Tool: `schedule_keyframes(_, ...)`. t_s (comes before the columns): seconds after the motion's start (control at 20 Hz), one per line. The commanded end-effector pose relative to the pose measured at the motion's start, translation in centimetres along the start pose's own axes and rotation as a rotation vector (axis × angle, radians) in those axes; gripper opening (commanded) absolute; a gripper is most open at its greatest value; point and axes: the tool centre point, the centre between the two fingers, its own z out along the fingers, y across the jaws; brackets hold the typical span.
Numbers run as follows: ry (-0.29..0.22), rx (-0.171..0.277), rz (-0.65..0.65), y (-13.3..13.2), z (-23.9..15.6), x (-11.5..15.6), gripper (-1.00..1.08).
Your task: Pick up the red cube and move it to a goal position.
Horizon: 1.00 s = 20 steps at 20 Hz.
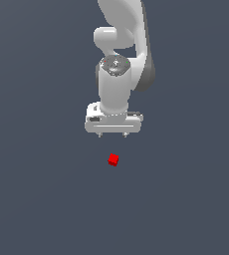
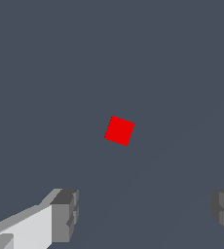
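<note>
The red cube (image 1: 113,160) is a small bright-red block lying alone on the dark grey floor. It also shows in the wrist view (image 2: 119,130), turned at a slight angle. My white gripper (image 1: 112,135) hangs above and just behind it, apart from it. Its two short fingertips point down and stand wide apart. In the wrist view the grey fingers (image 2: 65,215) frame empty floor, with the cube lying beyond the gap between them. The gripper (image 2: 144,214) is open and holds nothing.
The floor (image 1: 42,189) is a plain dark grey surface all around. The white arm (image 1: 119,60) rises behind the gripper toward the exterior view's top.
</note>
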Motion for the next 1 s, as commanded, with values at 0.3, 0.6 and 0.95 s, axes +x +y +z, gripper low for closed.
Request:
schedule_keyframes(0.3,-0.001,0.002,0.024,-0.1,1.2,0.2,1.0)
schedule_keyframes(0.6,-0.003,0.009,0.094,-0.3,4.5,0.9,1.0)
schedule_keyframes(0.95,-0.007,0.022,0.219,-0.6,10.3,2.1,1.0)
